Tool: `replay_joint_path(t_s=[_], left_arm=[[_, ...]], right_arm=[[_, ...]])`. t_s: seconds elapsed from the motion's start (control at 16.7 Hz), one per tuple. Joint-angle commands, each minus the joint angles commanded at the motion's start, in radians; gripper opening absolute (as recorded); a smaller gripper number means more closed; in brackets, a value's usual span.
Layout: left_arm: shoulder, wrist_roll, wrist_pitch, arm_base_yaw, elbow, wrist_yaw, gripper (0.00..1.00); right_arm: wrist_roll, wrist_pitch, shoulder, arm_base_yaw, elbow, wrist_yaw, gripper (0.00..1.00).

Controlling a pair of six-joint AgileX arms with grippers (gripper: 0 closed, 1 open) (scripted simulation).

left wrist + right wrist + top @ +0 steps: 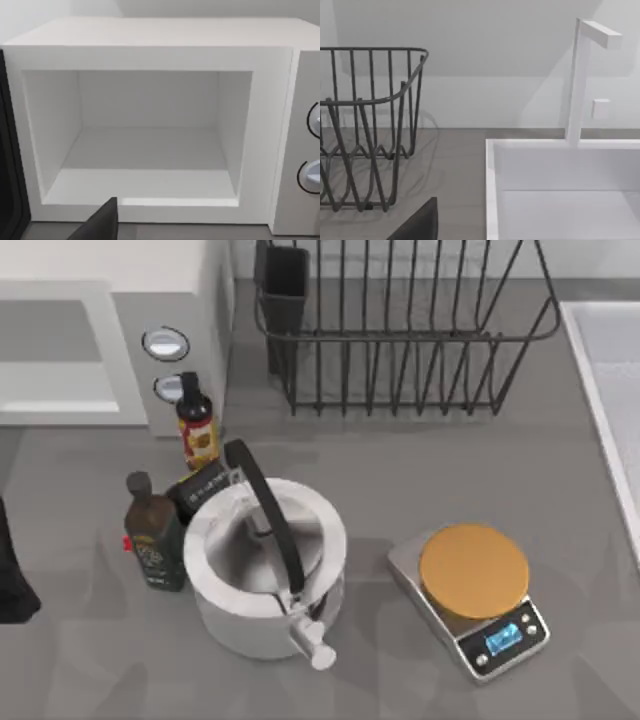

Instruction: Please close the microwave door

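Microwave [150,125] at counter's far-left corner, cavity open. Microwave door [9,165] swung wide at cavity's hinge side: rigid, light hinged panel, best pushed near free edge. Left pincer [100,225] facing cavity, finger state cannot be told.

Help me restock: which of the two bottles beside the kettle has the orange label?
The slim bottle nearer the microwave's knobs; the other, squat bottle is dark green.

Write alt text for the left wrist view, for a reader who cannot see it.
The microwave stands open, its bare white cavity facing the camera. The dark edge of the microwave door is swung out at one side, and two round knobs sit on the panel at the other. A dark part of the left gripper juts in below.
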Motion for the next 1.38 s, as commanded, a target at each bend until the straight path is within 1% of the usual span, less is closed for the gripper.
replay_joint_path(t_s=[0.06, 0.84, 0.9, 1.38], left_arm=[[0.000, 0.000, 0.000, 0.000, 0.000, 0.000, 1.00], [0.000, 0.000, 0.000, 0.000, 0.000, 0.000, 0.02], [0.000, 0.000, 0.000, 0.000, 0.000, 0.000, 0.00], [0.000, 0.000, 0.000, 0.000, 0.000, 0.000, 0.00]], right_arm=[[0.000, 0.000, 0.000, 0.000, 0.000, 0.000, 1.00], [0.000, 0.000, 0.000, 0.000, 0.000, 0.000, 1.00], [0.000, 0.000, 0.000, 0.000, 0.000, 0.000, 1.00], [0.000, 0.000, 0.000, 0.000, 0.000, 0.000, 1.00]])
